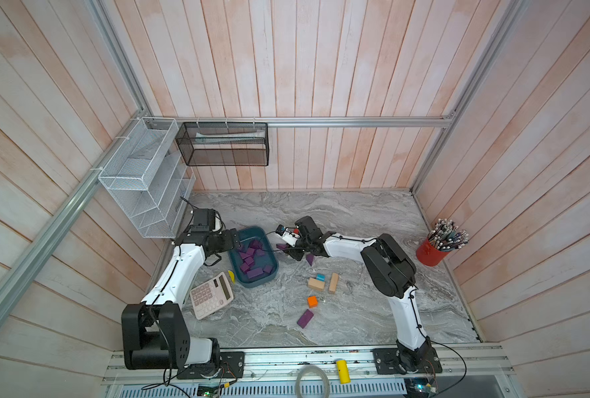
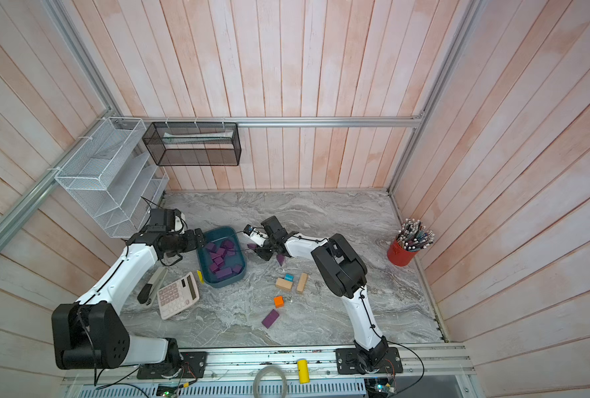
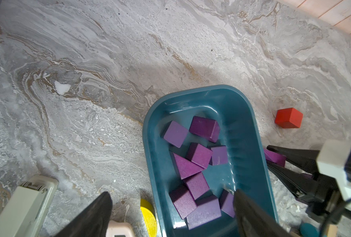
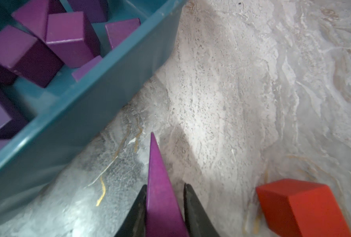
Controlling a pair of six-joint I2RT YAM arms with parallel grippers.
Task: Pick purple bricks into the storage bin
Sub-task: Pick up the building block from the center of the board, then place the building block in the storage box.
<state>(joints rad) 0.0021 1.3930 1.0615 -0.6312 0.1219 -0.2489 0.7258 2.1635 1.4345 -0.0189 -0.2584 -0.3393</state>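
Grey marbled surface, taken from its front edge back: a purple oblong (image 1: 305,318) lies flat and alone, well apart from the bin (image 1: 256,283). Behind it sit an orange cube (image 1: 312,302) and tan blocks (image 1: 316,284), neither wanted. Further back the bin holds a loose heap of bricks (image 1: 252,260). The left tool (image 3: 172,192) hangs over the bin's edge, jaws spread wide and empty. Just beside the bin's other long wall, the right tool (image 4: 164,187) pinches a purple wedge (image 4: 156,162) by its flat flanks, thin edge pointing ahead. A red cube (image 4: 301,207) lies near.

The bricks look like painted wood: probably light, rigid and matte, so not slippery. Parallel faces are the place to grip, since a sloped face would likely squeeze out.

Whether the wedge is clear of the surface I cannot tell. Another purple piece (image 1: 309,259) sits half hidden under the right arm, its shape unclear. The lowest bricks in the bin are partly covered.
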